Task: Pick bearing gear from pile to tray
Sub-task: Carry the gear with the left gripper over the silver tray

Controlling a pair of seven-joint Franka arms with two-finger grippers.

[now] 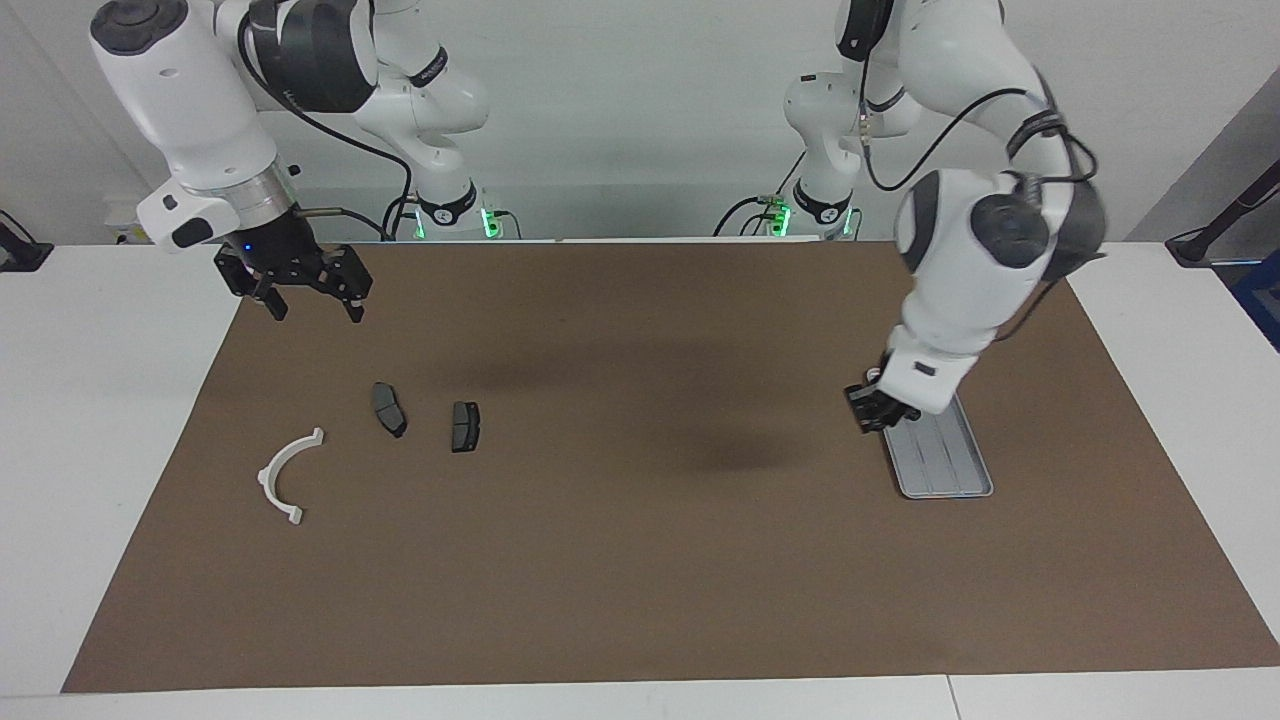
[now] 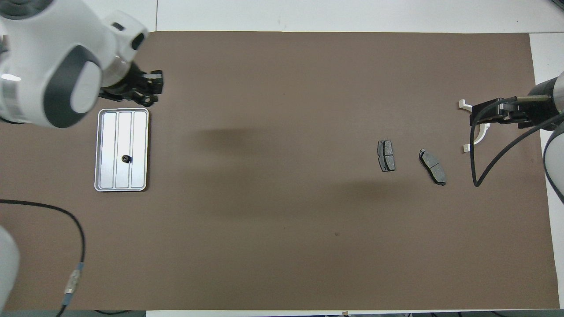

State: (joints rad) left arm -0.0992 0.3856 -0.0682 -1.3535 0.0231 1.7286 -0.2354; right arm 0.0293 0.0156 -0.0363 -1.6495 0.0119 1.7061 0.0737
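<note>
The silver tray [image 1: 950, 470] [image 2: 105, 149] lies toward the left arm's end of the brown mat, and one small black bearing gear [image 2: 126, 159] rests in it. My left gripper [image 1: 880, 410] [image 2: 147, 90] hangs over the tray's rim. It is shut on another small black gear that hardly stands out from the black fingers. What remains of the pile lies toward the right arm's end: two dark brake pads [image 1: 389, 408] [image 2: 386, 155] and a white half-ring bracket [image 1: 285, 475] [image 2: 484, 129]. My right gripper [image 1: 312, 305] [image 2: 484, 113] is up in the air over the bracket, open and holding nothing.
The brown mat [image 1: 640, 560] covers most of the white table. The left arm's big elbow [image 1: 990, 240] stands over the mat beside the tray. A black cable [image 2: 473, 176] loops down from the right wrist near the brake pads.
</note>
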